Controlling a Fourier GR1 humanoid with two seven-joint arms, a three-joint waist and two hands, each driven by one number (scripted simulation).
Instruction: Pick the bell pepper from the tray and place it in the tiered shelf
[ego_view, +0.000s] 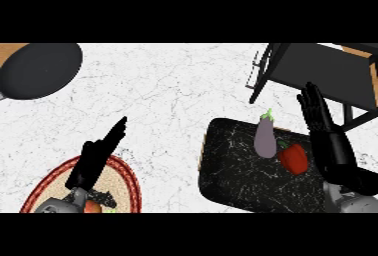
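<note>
A red bell pepper (293, 158) lies on the black speckled tray (236, 175) at the lower right, beside a purple eggplant (265, 136). My right hand (329, 142) hovers just right of the pepper with straight fingers pointing up toward the tiered shelf (317, 70); it holds nothing. The dark shelf stands at the upper right corner. My left hand (94, 162) rests open at the lower left, fingers extended, above a round woven plate (127, 175).
A black round pan (40, 70) sits at the upper left. The woven plate with a red rim holds something orange-red (92, 206) partly hidden under my left wrist. White marble counter (170, 100) stretches between the pan, plate and tray.
</note>
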